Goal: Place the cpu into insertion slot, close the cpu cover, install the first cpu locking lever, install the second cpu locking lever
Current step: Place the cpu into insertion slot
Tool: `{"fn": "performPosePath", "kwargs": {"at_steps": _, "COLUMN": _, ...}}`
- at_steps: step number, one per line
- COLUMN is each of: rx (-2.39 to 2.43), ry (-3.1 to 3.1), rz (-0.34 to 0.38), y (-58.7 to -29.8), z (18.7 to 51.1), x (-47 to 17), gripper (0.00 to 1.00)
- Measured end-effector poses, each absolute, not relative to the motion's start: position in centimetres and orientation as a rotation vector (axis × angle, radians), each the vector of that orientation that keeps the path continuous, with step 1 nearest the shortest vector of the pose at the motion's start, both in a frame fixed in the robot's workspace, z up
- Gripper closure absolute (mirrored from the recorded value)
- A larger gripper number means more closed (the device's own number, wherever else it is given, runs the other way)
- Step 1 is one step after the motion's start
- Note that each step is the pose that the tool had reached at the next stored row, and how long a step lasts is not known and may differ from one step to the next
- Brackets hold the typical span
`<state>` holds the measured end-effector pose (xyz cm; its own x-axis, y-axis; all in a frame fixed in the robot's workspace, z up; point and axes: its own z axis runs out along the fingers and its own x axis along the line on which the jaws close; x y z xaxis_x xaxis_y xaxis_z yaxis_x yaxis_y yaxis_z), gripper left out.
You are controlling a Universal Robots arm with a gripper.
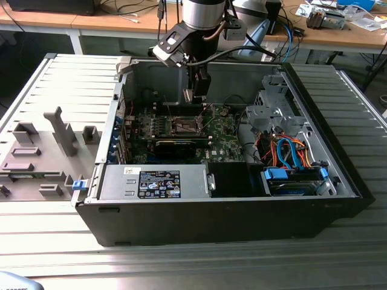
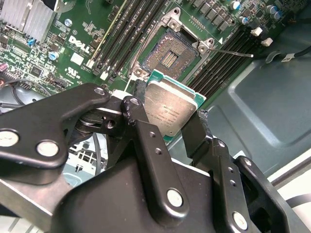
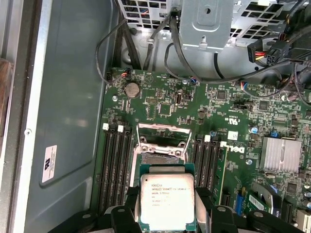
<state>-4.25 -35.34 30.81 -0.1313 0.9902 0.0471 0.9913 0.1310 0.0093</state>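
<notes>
Brushed pale metal (a dull sheen) faces the cpu [image 2: 170, 109]; bright bare metal rims the insertion slot [image 2: 170, 53]; the circuit board [image 3: 146, 94] is glossy green, the fingers [image 2: 146, 141] of the gripper [image 2: 170, 114] matt black.

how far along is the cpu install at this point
Done: the small square silver-grey cpu is picked up, gripped at its edges by the black end effector above the green board. Left: the square metal-rimmed insertion slot is bare, pins showing; the thin grey metal cpu cover stands open off it; a thin wire locking lever sticks out unlatched.
</notes>
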Motion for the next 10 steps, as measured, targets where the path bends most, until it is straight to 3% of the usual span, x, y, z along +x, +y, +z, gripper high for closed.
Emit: {"fn": "performPosePath", "kwargs": {"at_steps": 10, "rx": -2.062, "ry": -2.33, "rz": -0.059, "y": -35.34, "z": 30.8, "x": -4.26, "gripper": 0.46}}
